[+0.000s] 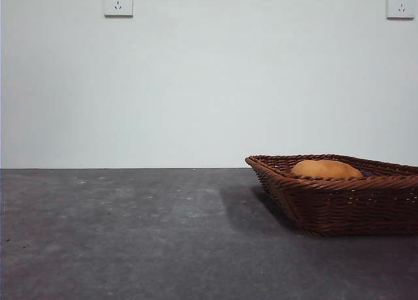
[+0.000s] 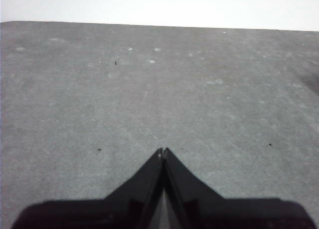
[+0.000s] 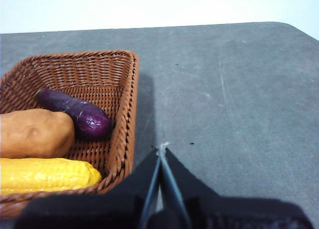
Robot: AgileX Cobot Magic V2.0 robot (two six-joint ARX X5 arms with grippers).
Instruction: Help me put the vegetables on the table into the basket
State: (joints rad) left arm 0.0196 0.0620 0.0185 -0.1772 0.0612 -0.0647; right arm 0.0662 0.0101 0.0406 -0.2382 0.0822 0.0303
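Resting place: all three vegetables are lying inside the basket (image 3: pixel 127 109), which is sitting on the desk (image 1: pixel 130 234) toward the right of the front view.
Potato: the orange-tan potato (image 3: pixel 35 133) is lying between the other two, touching the purple one; only its top is showing over the rim from the front.
Purple vegetable: the dark eggplant (image 3: pixel 75 113) is lying aslant near the basket's side wall.
Yellow vegetable: the corn cob (image 3: pixel 47 175) is lying along the near rim.
Left pincer: the left pincer (image 2: pixel 163 151) is hovering over bare desk — jaws pressed together, gripping nothing.
Right pincer: the right pincer (image 3: pixel 162 148) is hanging just beside the basket, jaws closed and empty.
Surface: dark grey, rough, speckled with pale flecks.
Room: a plain white wall (image 1: pixel 209 84) is standing behind — two wall sockets (image 1: pixel 118 1) are showing high up.
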